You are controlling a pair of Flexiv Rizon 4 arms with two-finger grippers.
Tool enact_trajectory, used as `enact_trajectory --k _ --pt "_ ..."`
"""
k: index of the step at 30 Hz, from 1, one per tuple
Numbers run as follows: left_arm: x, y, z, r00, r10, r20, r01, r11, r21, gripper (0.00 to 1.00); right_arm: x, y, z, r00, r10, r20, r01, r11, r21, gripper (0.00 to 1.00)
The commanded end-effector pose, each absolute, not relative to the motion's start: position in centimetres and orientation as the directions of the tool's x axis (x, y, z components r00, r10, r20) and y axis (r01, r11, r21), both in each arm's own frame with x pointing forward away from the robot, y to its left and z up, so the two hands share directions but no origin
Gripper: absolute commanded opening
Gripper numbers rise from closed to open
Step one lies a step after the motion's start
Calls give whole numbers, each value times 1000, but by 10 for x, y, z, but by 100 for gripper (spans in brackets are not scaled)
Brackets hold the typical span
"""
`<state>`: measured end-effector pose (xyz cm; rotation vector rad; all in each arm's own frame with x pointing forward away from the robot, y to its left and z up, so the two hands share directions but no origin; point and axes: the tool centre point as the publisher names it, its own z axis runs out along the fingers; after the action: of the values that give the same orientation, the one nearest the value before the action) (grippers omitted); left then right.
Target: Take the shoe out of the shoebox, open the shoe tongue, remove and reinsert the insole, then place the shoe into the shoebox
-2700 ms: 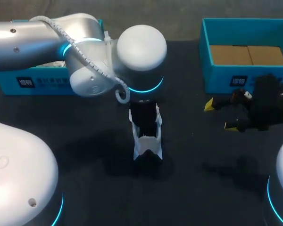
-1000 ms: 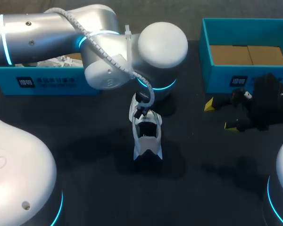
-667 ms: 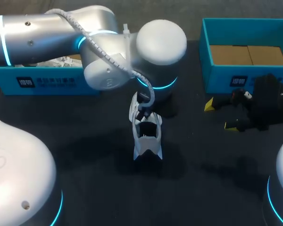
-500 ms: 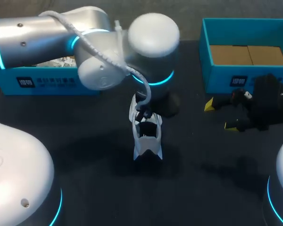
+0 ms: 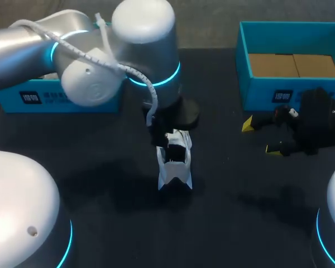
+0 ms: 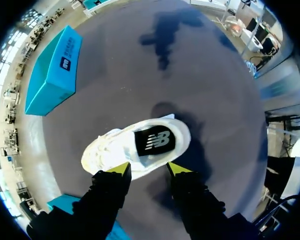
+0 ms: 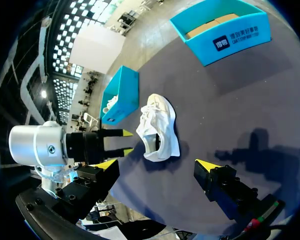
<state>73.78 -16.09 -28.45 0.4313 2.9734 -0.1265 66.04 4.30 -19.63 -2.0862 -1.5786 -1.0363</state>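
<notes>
A white shoe (image 5: 174,162) lies alone on the dark table near the middle, outside both boxes. Its opening shows a black patch (image 6: 155,141). My left gripper (image 5: 162,133) hangs over the shoe's far end, open, and touches nothing. In the left wrist view its yellow fingertips (image 6: 119,170) stand apart just short of the shoe (image 6: 135,147). My right gripper (image 5: 261,137) stands open and empty to the right of the shoe, in front of the right-hand box. In the right wrist view the shoe (image 7: 160,127) lies ahead of the right gripper (image 7: 156,165), with the left gripper (image 7: 126,141) beside it.
A blue shoebox (image 5: 56,96) with white contents stands at the back left, partly under my left arm. A second blue box (image 5: 293,89) with a cardboard floor stands at the back right. Bare dark table lies in front of the shoe.
My left gripper was shut at the shoe's opening; it has opened and let go. The left arm has swung back towards the left. The shoe and the right arm have kept still.
</notes>
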Motion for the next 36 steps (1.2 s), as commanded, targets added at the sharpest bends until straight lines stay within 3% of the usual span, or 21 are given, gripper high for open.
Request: enact_trajectory --k 1,4,7,17,29,36 --pt "722 -158 -286 -952 269 -145 284 954 -94 47 659 44 -197 125 693 710 927 -337 166 100" --pt "711 -161 -288 -959 245 -141 262 959 -113 49 659 44 -197 125 693 710 927 -337 166 100" --pt "700 -164 -294 -967 217 -136 234 964 -125 63 659 44 -197 125 693 710 927 -337 166 100" --pt "686 -179 -337 -986 151 -76 162 971 -177 82 659 44 -197 125 693 710 927 -337 166 100" --pt "685 -194 -371 -994 108 -30 111 980 -163 84 659 44 -197 125 693 710 927 -337 166 100" --pt "682 -191 -381 -997 74 -10 74 984 -164 77 659 44 -197 125 693 710 927 -337 166 100"
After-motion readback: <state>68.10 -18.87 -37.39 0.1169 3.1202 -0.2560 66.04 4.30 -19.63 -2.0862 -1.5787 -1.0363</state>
